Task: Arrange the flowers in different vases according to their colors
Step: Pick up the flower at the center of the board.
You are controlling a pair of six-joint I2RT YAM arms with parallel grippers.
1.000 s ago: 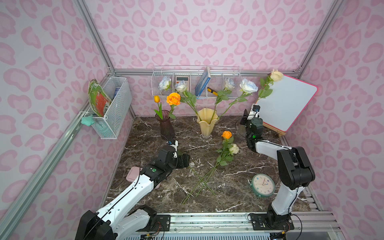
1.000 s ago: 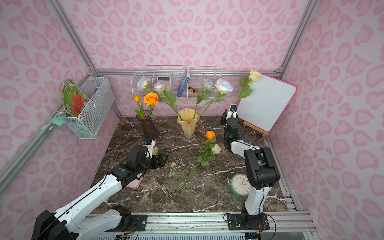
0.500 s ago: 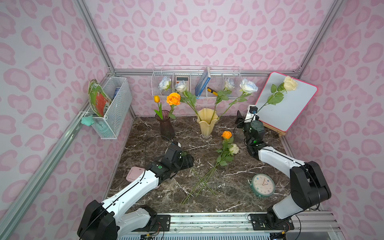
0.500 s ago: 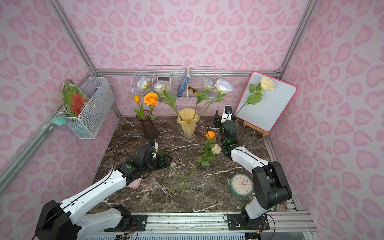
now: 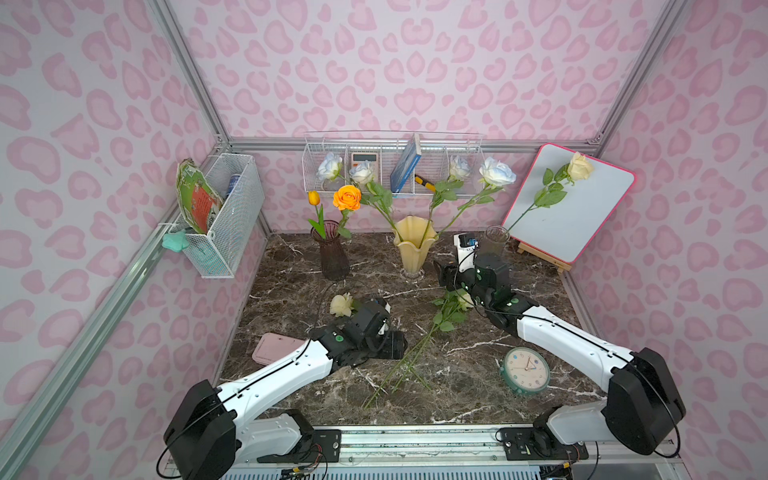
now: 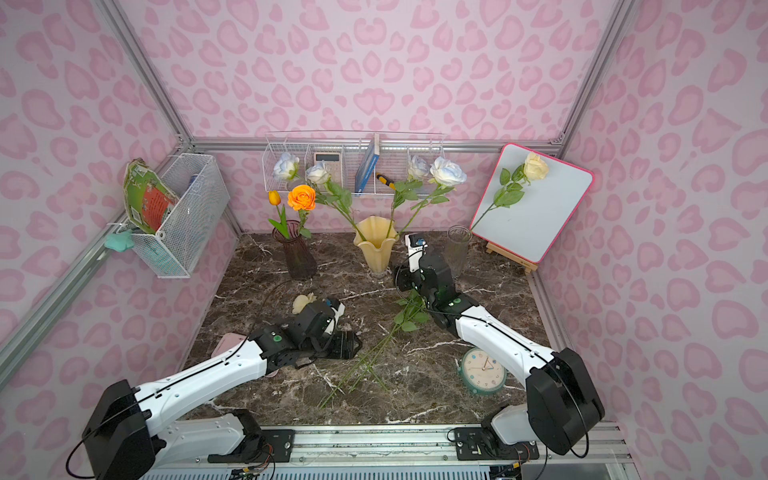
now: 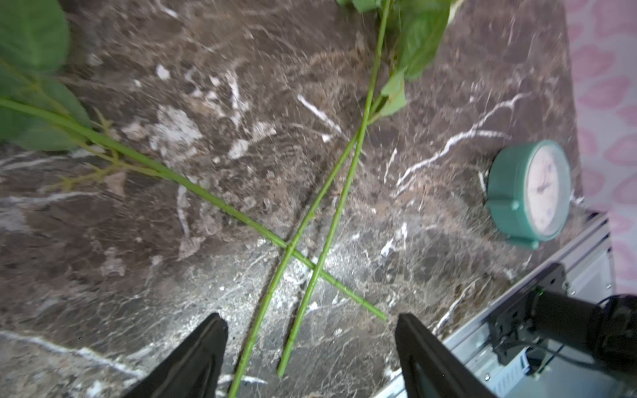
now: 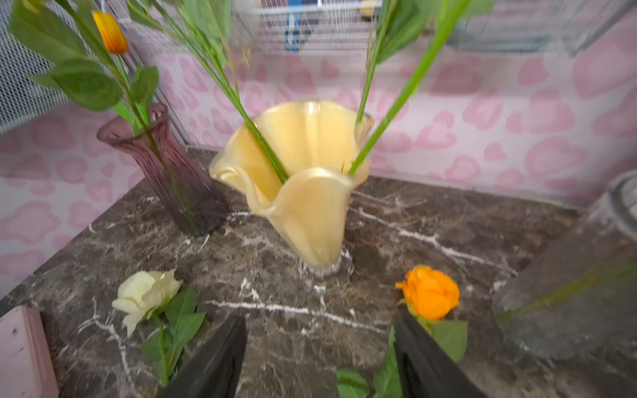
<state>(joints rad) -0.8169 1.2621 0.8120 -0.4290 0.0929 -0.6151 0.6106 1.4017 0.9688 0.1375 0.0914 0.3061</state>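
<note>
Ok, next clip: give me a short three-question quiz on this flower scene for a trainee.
1. True or false: the clear vase holds one cream rose.
2. Fill in: the four pale blue-white roses stand in the ___ vase.
3. What is the left gripper holding?
Key: 1 true. 2 the yellow vase. 3 nothing; its jaws are open above loose stems.

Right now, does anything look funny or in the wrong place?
Yes. A cream rose near the left arm and an orange rose before the yellow vase lie flat on the table, not in any vase, their long stems crossing.
</note>
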